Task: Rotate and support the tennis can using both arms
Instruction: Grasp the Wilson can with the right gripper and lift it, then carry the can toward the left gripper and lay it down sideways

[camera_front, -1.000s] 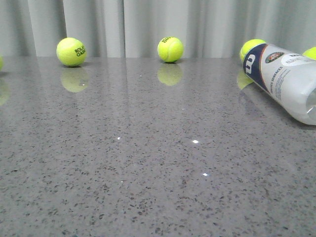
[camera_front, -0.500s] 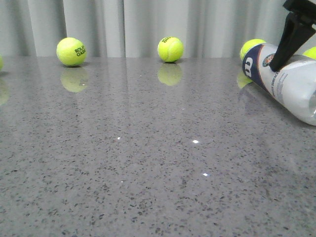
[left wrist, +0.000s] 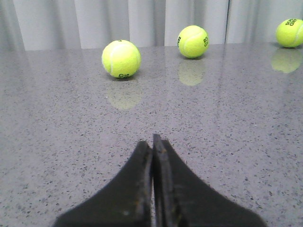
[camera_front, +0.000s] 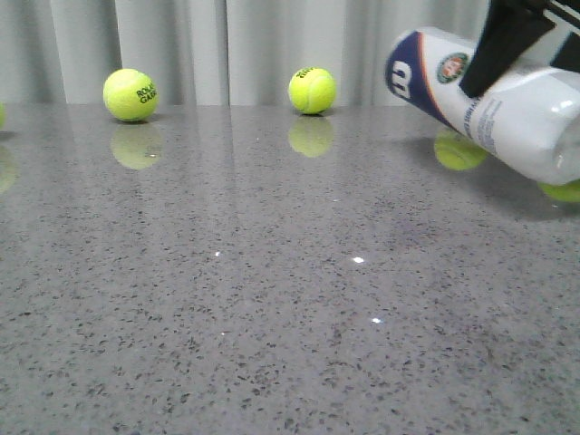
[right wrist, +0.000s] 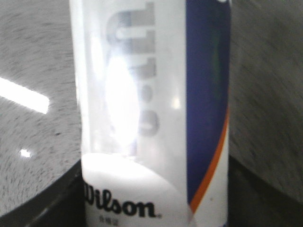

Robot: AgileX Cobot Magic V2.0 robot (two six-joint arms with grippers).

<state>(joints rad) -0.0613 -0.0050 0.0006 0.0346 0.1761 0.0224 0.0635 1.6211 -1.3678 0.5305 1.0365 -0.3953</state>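
Note:
The tennis can (camera_front: 521,113), clear with a navy-and-white Wilson label and orange trim, hangs tilted above the table at the far right, its navy end up and to the left. My right gripper (camera_front: 494,68) is shut on it from above; one black finger crosses its front. In the right wrist view the can (right wrist: 151,118) fills the space between the fingers (right wrist: 42,203). My left gripper (left wrist: 153,142) shows only in the left wrist view, low over bare table, shut and empty.
Yellow-green tennis balls lie on the grey speckled table: one at the back left (camera_front: 131,94), one at the back centre (camera_front: 313,90), two behind the lifted can (camera_front: 459,150) (camera_front: 566,190). Three balls (left wrist: 121,58) lie ahead of the left gripper. A curtain hangs behind.
The right gripper came down onto the can, which lay on the table, closed on it and lifted it up and to the left. The balls behind it are now hidden.

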